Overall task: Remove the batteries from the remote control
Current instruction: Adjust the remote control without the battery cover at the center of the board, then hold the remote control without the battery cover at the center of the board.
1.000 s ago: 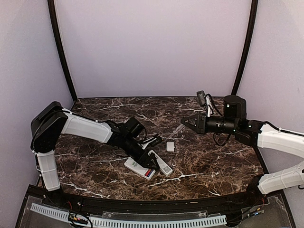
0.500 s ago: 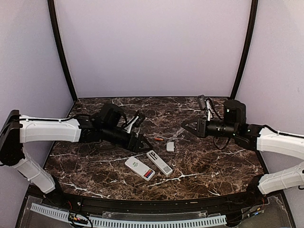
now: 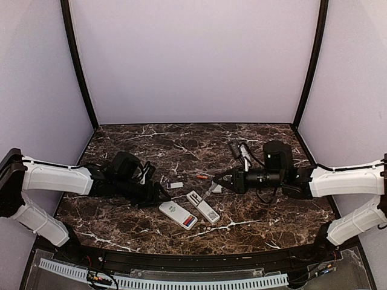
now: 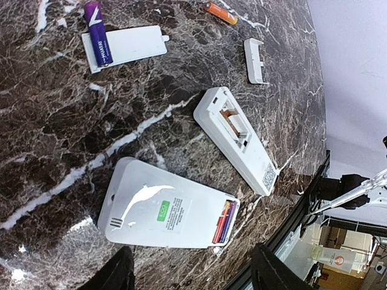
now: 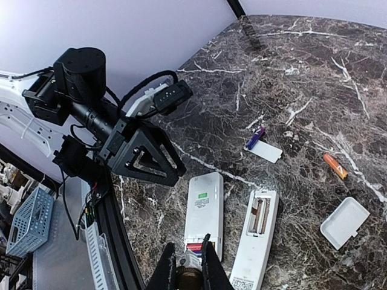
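A wide white remote (image 4: 163,208) lies back up, with a red and a purple battery (image 4: 223,222) in its open end. A narrow white remote (image 4: 237,139) beside it has an empty compartment. A loose purple battery (image 4: 98,33) lies on a white cover plate (image 4: 127,45). An orange battery (image 4: 220,12) and a small cover (image 4: 255,60) lie farther off. My left gripper (image 3: 162,194) is open and empty, left of the wide remote (image 3: 178,214). My right gripper (image 5: 188,269) is shut on a thin pale stick (image 5: 192,261) above the remotes.
The black front rail of the table (image 3: 181,257) runs close in front of the remotes. A light blue basket (image 5: 27,223) sits off the table beyond the left arm. The left gripper (image 5: 145,158) is close to the wide remote's far end in the right wrist view.
My left gripper drew back left from the remotes, leaving a cover plate with the purple battery on the table. My right gripper moved down-left toward the remotes.
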